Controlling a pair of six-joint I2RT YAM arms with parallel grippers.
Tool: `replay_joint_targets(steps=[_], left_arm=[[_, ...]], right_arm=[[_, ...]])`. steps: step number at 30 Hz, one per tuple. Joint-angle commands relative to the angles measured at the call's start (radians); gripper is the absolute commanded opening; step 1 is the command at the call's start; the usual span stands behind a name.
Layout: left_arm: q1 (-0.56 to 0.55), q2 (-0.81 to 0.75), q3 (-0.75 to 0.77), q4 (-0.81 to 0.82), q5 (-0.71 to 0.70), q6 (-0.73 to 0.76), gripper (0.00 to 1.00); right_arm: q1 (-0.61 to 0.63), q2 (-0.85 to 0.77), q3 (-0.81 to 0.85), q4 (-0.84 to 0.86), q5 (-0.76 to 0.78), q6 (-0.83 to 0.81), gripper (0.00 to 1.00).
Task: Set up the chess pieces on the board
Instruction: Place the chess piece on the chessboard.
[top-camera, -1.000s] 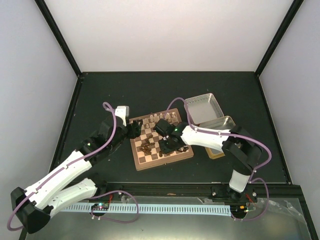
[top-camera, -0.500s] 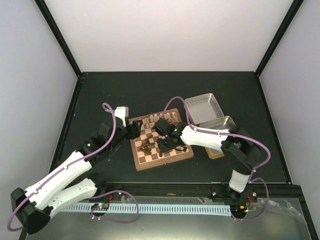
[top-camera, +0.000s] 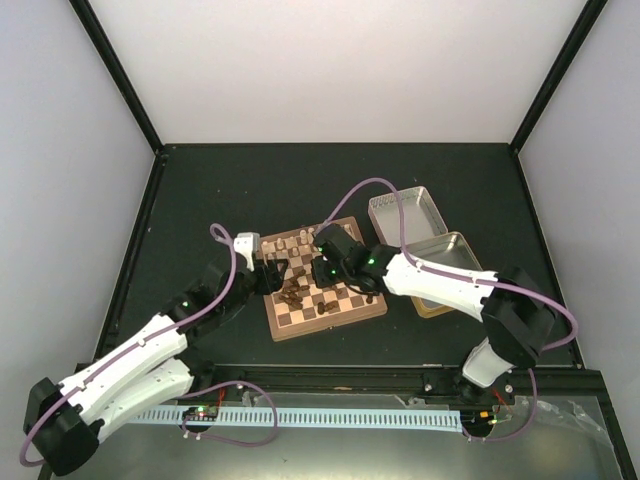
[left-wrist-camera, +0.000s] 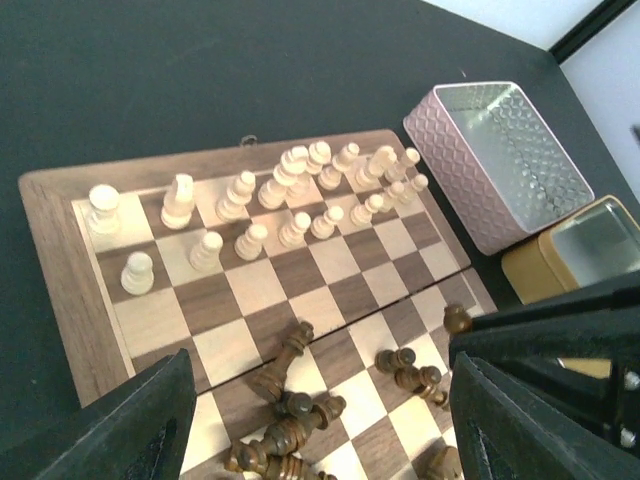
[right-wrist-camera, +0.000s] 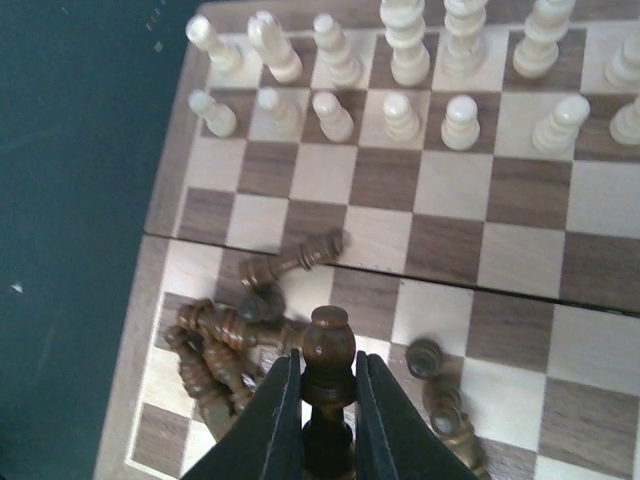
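Observation:
The board (top-camera: 322, 330) lies in the middle of the table. Cream pieces (top-camera: 300, 243) stand in two rows along its far edge, as the left wrist view (left-wrist-camera: 290, 190) and right wrist view (right-wrist-camera: 400, 110) also show. Dark brown pieces (top-camera: 295, 293) lie toppled in a heap on the near left squares (left-wrist-camera: 285, 420) (right-wrist-camera: 215, 345). My right gripper (top-camera: 326, 270) (right-wrist-camera: 325, 385) is shut on one dark brown piece (right-wrist-camera: 329, 350) and holds it above the board beside the heap. My left gripper (top-camera: 272, 272) (left-wrist-camera: 320, 420) is open and empty over the board's left edge.
Two metal tin halves stand right of the board, one farther back (top-camera: 408, 215) (left-wrist-camera: 510, 160) and one nearer (top-camera: 447, 253). The nearer one is tan on the outside. Two more dark pieces (right-wrist-camera: 440, 385) lie right of the heap.
My right gripper has moved left and away across the board with the dark piece in it. My left gripper has moved right, closer over the board's left edge.

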Motion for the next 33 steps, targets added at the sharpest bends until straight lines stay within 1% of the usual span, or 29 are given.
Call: replay_joint_targets(steps=[1, 4, 7, 10, 12, 15, 19, 22, 24, 30, 33], left_arm=[[0.009, -0.033, -0.03, 0.108, 0.078, -0.044, 0.71], [0.016, -0.053, -0.04, 0.14, 0.135, -0.069, 0.72], [0.02, -0.072, -0.052, 0.206, 0.214, -0.063, 0.72], [0.019, -0.094, -0.076, 0.263, 0.262, -0.056, 0.72], [0.02, -0.11, -0.099, 0.332, 0.302, -0.041, 0.69], [0.021, -0.118, -0.108, 0.413, 0.378, 0.017, 0.61], [0.02, -0.104, -0.037, 0.385, 0.464, 0.127, 0.59], [0.021, -0.077, 0.021, 0.327, 0.497, 0.198, 0.64], [0.02, -0.063, 0.039, 0.324, 0.525, 0.236, 0.64], [0.021, -0.05, 0.056, 0.353, 0.547, 0.291, 0.53], [0.02, -0.053, 0.066, 0.326, 0.545, 0.316, 0.52]], right_arm=[[0.003, -0.049, -0.027, 0.124, 0.007, 0.04, 0.11], [0.003, -0.087, -0.056, 0.202, -0.013, 0.037, 0.11], [0.002, -0.138, -0.085, 0.282, -0.027, 0.04, 0.11], [0.0, -0.188, -0.104, 0.349, -0.034, 0.074, 0.11], [-0.006, -0.216, -0.103, 0.375, -0.063, 0.124, 0.11], [-0.017, -0.24, -0.089, 0.392, -0.131, 0.198, 0.11], [-0.034, -0.256, -0.075, 0.393, -0.239, 0.284, 0.11], [-0.039, -0.26, -0.071, 0.396, -0.302, 0.319, 0.12], [-0.04, -0.266, -0.072, 0.401, -0.333, 0.335, 0.12], [-0.043, -0.294, -0.075, 0.394, -0.382, 0.361, 0.13], [-0.054, -0.309, -0.084, 0.402, -0.405, 0.387, 0.14]])
